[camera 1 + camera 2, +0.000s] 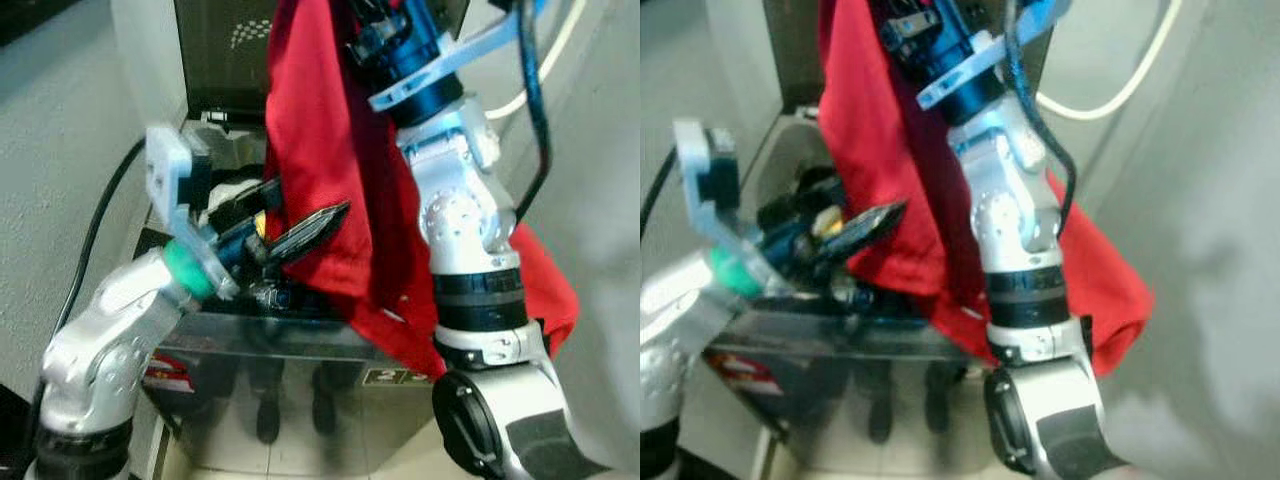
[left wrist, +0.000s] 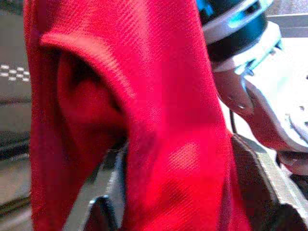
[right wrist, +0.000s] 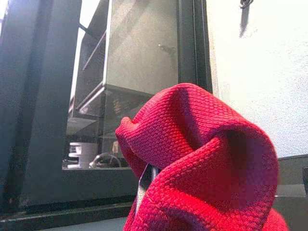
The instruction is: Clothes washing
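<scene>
Loading step, by the look of it — garment held above the machine, not yet in.

Right gripper [image 1: 375, 25] raised high at the far side, its fingers closed on a bunched fold of the red garment [image 1: 320, 150]; the right wrist view has cloth humped over a finger. The cloth hangs down behind the right arm, its lower edge trailing over the near right corner of the washing machine [image 1: 290, 380].

Left gripper [image 1: 305, 228] reaches in from the left over the open top, fingers parted, tips touching the hanging cloth — nothing gripped.

Next move, as I judge it: lower and steer the cloth into the tub, clear of the rim.

Garment: coarse knit, soft, heavy folds. Machine: shiny metal front, dark lid [image 1: 225, 50] standing open behind.
</scene>
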Motion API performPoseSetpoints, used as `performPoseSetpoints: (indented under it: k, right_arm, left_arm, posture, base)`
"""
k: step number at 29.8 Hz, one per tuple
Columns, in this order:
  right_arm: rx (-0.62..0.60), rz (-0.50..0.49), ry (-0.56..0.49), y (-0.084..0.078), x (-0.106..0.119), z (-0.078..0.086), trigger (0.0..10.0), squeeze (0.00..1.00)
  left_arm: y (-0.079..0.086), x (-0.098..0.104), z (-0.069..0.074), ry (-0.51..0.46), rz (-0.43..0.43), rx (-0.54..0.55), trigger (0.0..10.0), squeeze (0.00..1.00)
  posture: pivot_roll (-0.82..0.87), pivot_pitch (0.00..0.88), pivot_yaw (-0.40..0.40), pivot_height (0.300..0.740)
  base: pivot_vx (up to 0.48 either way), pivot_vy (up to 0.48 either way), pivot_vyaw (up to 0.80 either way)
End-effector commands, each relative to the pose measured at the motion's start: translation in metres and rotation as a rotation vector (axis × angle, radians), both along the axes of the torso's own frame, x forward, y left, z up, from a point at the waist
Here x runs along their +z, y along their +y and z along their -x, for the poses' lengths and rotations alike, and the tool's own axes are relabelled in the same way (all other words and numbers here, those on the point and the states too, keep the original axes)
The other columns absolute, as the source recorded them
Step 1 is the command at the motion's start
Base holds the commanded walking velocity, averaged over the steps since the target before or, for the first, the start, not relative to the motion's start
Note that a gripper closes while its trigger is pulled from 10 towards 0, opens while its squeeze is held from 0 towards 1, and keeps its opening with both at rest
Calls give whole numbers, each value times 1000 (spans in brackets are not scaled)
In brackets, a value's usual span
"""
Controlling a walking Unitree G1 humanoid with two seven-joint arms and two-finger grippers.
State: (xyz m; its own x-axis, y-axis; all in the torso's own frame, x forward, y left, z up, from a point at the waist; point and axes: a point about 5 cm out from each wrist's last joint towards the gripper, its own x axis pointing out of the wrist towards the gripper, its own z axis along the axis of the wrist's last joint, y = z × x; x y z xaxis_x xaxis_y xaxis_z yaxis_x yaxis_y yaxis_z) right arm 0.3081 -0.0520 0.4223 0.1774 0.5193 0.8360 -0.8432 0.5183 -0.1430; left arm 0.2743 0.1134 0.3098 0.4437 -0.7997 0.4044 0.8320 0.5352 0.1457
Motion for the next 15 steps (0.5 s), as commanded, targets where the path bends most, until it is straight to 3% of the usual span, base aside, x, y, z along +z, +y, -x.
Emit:
performPoseSetpoints:
  k: [1,3,4,5,6,7,8,10,11,12,15]
  right_arm:
    - [47,-20,-35,1,10,8,10000,0]
    - [84,-34,-43,-3,14,11,10000,0]
    - [84,-34,-43,-3,14,11,10000,0]
    - [104,-44,-49,-6,16,14,10000,0]
    - [104,-44,-49,-6,16,14,10000,0]
    - [110,-51,-52,-9,17,16,10000,0]
    - [115,-52,-51,-10,18,16,10000,0]
    - [115,-52,-51,-10,18,16,10000,0]
    - [118,-55,-50,-12,17,17,10000,0]
    - [120,-55,-49,-13,17,18,10000,0]
    - [113,-55,-45,-17,14,18,10000,0]
  left_arm:
    - [-2,-1,-7,4,-10,12,10000,1000]
    - [-1,2,-21,25,12,55,10000,1000]
    - [-1,2,-21,25,12,55,10000,1000]
    - [1,-2,-39,71,-8,138,10000,1000]
    - [1,-2,-39,71,-8,138,10000,1000]
    - [3,-4,-53,81,-21,219,10000,0]
    - [4,-4,-59,93,-15,256,4784,0]
    - [4,-4,-59,93,-15,256,4784,0]
    - [6,-3,-65,100,-12,300,4784,0]
    - [8,-2,-70,104,3,319,0,0]
    - [12,4,-78,88,11,356,0,0]
  posture:
    - [84,80,-1,740]
    - [82,79,2,740]
    - [82,79,2,740]
    - [78,77,6,740]
    - [78,77,6,740]
    - [76,77,9,740]
    - [74,77,12,740]
    - [74,77,12,740]
    - [73,78,13,740]
    - [68,76,19,740]
    - [63,75,25,740]
  base:
    - [0,0,0]
    - [0,0,0]
    - [0,0,0]
    - [0,0,0]
    - [0,0,0]
    - [0,0,0]
    - [0,0,0]
    - [0,0,0]
    - [0,0,0]
    - [0,0,0]
    - [0,0,0]
